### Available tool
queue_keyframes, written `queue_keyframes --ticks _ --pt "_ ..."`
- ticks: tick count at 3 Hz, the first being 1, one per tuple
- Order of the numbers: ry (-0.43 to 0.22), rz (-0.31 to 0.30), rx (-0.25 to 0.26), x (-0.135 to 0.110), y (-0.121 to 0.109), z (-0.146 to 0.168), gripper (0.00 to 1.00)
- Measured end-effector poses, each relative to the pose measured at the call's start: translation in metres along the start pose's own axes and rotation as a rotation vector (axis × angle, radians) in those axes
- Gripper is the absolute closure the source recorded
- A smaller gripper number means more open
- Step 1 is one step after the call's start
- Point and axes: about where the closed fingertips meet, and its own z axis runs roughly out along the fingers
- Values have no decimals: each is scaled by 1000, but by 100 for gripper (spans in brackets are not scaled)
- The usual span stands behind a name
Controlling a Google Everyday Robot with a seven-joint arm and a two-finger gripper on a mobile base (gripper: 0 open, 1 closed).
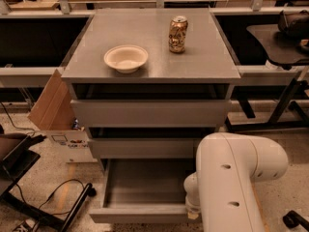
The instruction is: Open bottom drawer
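Filling the lower right foreground, the white arm (236, 182) shows as one thick, rounded link that rises from the bottom edge and bends at its top towards the right. A narrower wrist section leaves its left side and drops to the front edge of the bottom drawer (145, 190). The gripper (192, 212) sits at the right end of that drawer's front, touching or just beside it. It is largely hidden by the arm, so whether it is open or closed cannot be told.

The bottom drawer, lowest of three in the grey cabinet (231, 76), stands pulled out towards the camera. Its shallow grey interior is exposed and its flat front lies near the bottom edge of the view. To its left on the speckled floor (43, 178) lie a black cable (58, 187) and dark frame parts.

Above it, the middle drawer (142, 148) is set further back, and the top drawer (149, 112) stands forward of the middle one, with a dark gap above each. A cardboard box (53, 105) with its flap raised stands just beside the cabinet's left side.

On the cabinet top, a pale bowl (125, 58) rests near the front left, and an upright can (177, 34) stands further back and to the right, well apart from the bowl.
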Motion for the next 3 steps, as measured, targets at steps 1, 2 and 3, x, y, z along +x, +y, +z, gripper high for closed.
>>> queue_keyframes --ticks 1,2,3 --pt "11 60 -19 9 36 -9 100" --pt "13 71 -21 10 43 -12 100" --pt "17 94 -31 13 55 -14 100"
